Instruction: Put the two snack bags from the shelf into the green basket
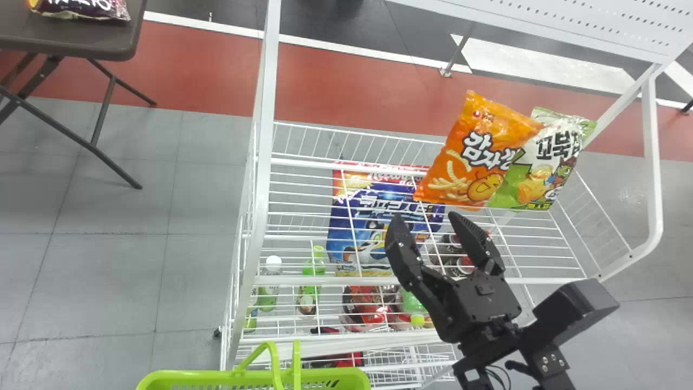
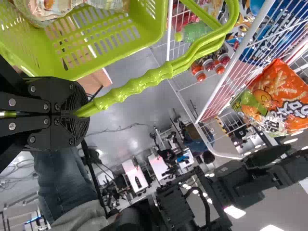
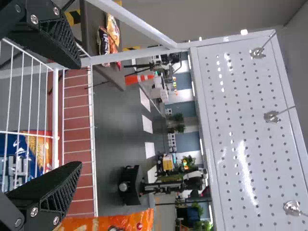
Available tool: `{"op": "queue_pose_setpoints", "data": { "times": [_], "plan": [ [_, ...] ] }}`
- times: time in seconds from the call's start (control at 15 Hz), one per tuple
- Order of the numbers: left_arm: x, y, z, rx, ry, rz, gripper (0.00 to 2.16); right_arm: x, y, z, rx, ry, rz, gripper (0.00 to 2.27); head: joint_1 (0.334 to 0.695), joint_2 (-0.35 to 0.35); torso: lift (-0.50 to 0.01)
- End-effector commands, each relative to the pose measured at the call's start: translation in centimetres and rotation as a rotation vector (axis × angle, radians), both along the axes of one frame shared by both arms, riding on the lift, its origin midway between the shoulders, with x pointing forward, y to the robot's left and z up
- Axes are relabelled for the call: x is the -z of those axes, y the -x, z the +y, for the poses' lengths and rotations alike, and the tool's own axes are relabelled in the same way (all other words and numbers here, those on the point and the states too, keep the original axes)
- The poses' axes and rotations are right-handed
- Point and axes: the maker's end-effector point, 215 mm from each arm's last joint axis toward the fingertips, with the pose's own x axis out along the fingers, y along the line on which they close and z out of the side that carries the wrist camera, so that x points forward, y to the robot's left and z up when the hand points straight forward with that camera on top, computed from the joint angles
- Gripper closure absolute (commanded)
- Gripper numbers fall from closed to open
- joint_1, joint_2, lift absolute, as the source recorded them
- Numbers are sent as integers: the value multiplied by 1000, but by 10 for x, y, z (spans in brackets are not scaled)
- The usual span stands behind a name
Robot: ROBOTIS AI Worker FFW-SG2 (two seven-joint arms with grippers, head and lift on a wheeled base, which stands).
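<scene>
Head view: orange bag [image 1: 476,157] and green bag [image 1: 553,157] overlap on wire shelf [image 1: 335,280], right gripper [image 1: 426,216] spread apart, likely to admit one; left wrist view: left gripper [image 2: 79,114] clamps basket handle [image 2: 130,87], presumably steadying green basket [image 2: 153,29]; right wrist view: orange bag sits off-centre

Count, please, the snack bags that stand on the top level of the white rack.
2: the orange bag and the green-and-white bag partly behind it, both toward the robot's right. Another could be hidden behind them.
</scene>
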Motion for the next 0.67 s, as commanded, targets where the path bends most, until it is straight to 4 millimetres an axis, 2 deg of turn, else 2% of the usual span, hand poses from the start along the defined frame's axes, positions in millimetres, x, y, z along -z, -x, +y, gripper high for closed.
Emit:
{"op": "queue_pose_setpoints", "data": {
  "times": [0.0,0.27,0.6],
  "plan": [
    [1,1,0,0,-1,3,1973,8,0,0,14,6,25,110,695,-350,-11],
    [0,-1,2,-3,6,-1,1973,10,1,4,24,-1,31,110,695,-350,-11],
    [-1,-2,3,-4,8,-3,1973,3,3,5,29,2,10,110,695,-350,-11]
  ]
}}
